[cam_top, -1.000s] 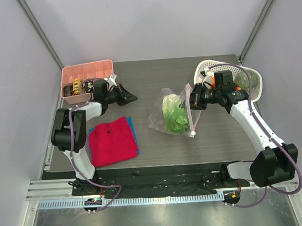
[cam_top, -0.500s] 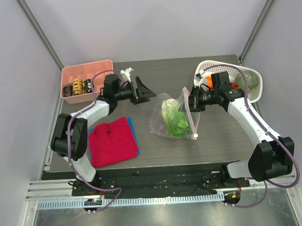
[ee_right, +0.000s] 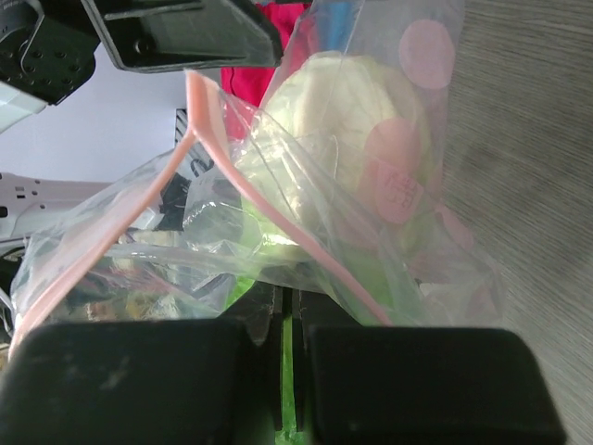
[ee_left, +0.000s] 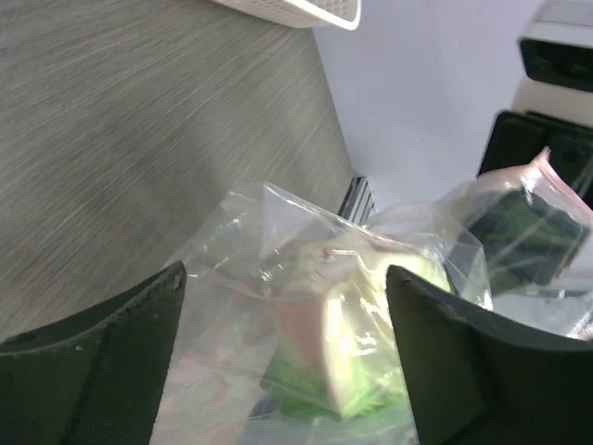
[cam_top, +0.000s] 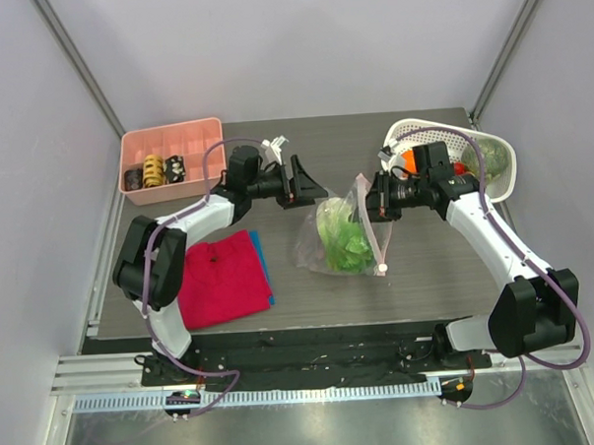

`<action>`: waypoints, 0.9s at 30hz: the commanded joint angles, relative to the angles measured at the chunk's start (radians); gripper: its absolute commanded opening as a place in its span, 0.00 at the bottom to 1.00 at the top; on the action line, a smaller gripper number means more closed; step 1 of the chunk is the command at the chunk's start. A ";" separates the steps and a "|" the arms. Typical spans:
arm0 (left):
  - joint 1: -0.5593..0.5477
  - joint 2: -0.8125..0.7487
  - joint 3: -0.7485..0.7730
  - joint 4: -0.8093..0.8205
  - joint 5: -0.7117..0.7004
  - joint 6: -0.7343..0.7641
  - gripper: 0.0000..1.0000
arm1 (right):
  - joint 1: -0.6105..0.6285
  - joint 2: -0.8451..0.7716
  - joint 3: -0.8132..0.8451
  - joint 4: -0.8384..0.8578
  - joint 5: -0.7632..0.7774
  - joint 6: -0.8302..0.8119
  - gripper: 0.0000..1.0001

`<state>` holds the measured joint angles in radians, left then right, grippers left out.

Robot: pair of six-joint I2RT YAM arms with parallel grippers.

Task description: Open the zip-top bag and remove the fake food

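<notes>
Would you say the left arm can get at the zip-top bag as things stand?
Probably yes: the left hand is open right beside the zip-top bag, nothing lies between them, and the right hand pinches its other side.

At the bottom of the frame the right gripper pinches the clear bag, its black fingers almost touching. The bag's pink zip strip runs from the upper left down toward them. Pale green lettuce fills the middle. Red cloth shows at the top edge and grey table on the right.
</notes>
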<state>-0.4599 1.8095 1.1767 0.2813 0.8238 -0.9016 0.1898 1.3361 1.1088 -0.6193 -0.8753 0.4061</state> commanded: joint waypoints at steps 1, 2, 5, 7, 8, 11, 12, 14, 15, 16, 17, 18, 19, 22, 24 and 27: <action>0.001 0.008 0.054 -0.111 -0.052 0.075 0.92 | 0.016 -0.026 0.039 0.020 -0.051 -0.020 0.01; 0.001 0.008 0.054 -0.116 -0.057 0.088 0.94 | 0.016 -0.026 0.040 0.020 -0.053 -0.020 0.01; -0.002 0.020 0.054 -0.091 -0.049 0.086 0.95 | 0.020 -0.029 0.034 0.016 -0.057 -0.023 0.01; -0.009 0.037 0.060 -0.056 -0.026 0.055 0.91 | 0.023 -0.034 0.031 0.013 -0.054 -0.026 0.01; -0.014 0.051 0.061 -0.042 -0.017 0.041 0.86 | 0.023 -0.034 0.029 0.009 -0.056 -0.029 0.01; -0.020 0.066 0.035 0.117 0.029 -0.078 0.71 | 0.027 -0.034 0.029 0.009 -0.050 -0.038 0.01; -0.022 0.068 0.017 0.151 0.044 -0.138 0.68 | 0.028 -0.032 0.029 0.007 -0.045 -0.042 0.01; -0.020 0.067 0.002 0.220 0.055 -0.171 0.52 | 0.027 -0.031 0.029 0.006 -0.044 -0.046 0.01; -0.020 0.059 -0.005 0.226 0.054 -0.180 0.47 | 0.027 -0.031 0.034 0.004 -0.044 -0.047 0.01; -0.020 0.056 -0.014 0.231 0.055 -0.183 0.40 | 0.028 -0.029 0.033 0.004 -0.037 -0.049 0.01; -0.020 0.054 -0.015 0.239 0.057 -0.187 0.30 | 0.027 -0.031 0.034 0.001 -0.034 -0.050 0.01; -0.020 0.050 -0.018 0.233 0.052 -0.188 0.16 | 0.027 -0.032 0.037 -0.002 -0.030 -0.053 0.01; -0.016 0.042 -0.023 0.217 0.026 -0.171 0.03 | 0.027 -0.034 0.039 -0.005 -0.016 -0.058 0.01; -0.002 0.016 -0.019 0.083 -0.044 -0.081 0.00 | 0.028 -0.049 0.045 -0.036 0.018 -0.072 0.01; 0.024 0.004 0.012 -0.122 -0.182 -0.013 0.00 | 0.045 -0.064 0.049 -0.078 0.077 -0.102 0.01; 0.058 -0.006 0.035 -0.241 -0.357 0.062 0.00 | 0.068 -0.109 0.033 -0.102 0.159 -0.124 0.01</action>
<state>-0.4564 1.8553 1.1633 0.2615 0.7204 -0.9707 0.2264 1.3220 1.1091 -0.6781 -0.7998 0.3332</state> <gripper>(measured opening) 0.003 0.042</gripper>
